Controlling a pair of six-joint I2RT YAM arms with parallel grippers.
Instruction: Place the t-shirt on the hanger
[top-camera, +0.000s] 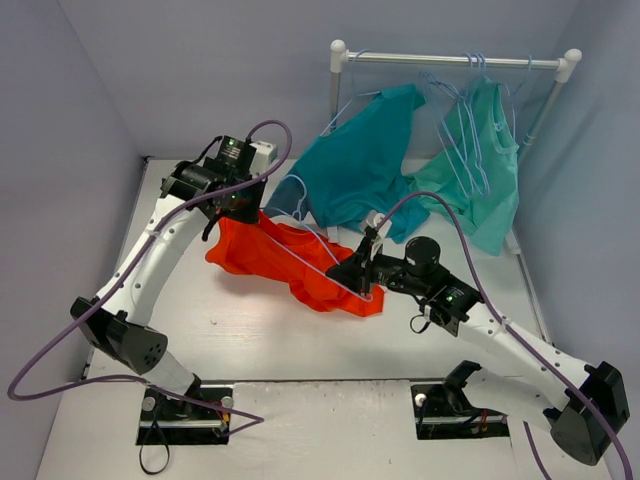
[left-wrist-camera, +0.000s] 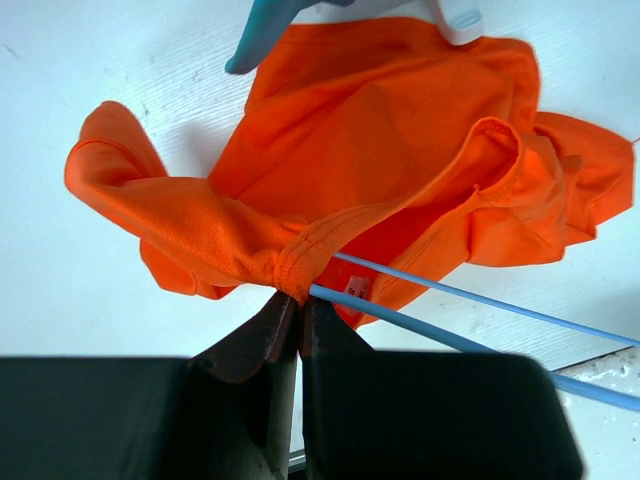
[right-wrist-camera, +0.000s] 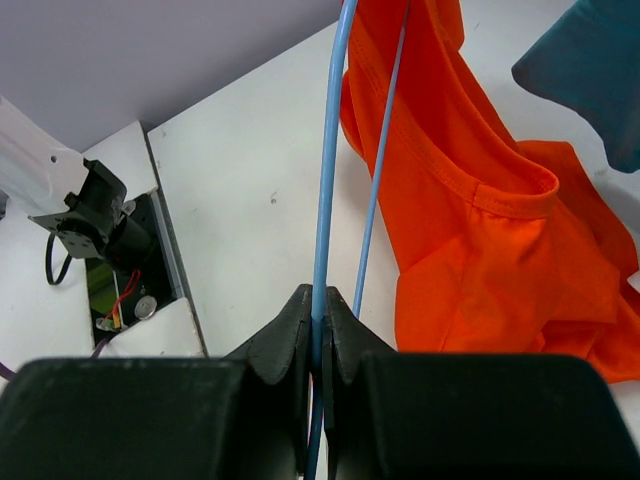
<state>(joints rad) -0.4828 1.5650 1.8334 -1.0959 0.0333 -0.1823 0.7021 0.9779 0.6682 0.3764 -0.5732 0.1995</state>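
Left gripper (left-wrist-camera: 293, 315): jaws pinching t-shirt (left-wrist-camera: 380, 130) collar
Right gripper (right-wrist-camera: 318, 318): jaws pinching hanger (right-wrist-camera: 331, 150) wire
Risk: thin wire may twist in grip, missing collar

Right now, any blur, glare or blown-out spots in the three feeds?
Top external: even light, a soft shadow under the t-shirt, everything sharp. Left wrist: the left gripper is dark and out of focus up close, the table nearly washed out white, the t-shirt crisp. Right wrist: the right gripper is likewise soft and dark, the hanger wire sharp beyond it.
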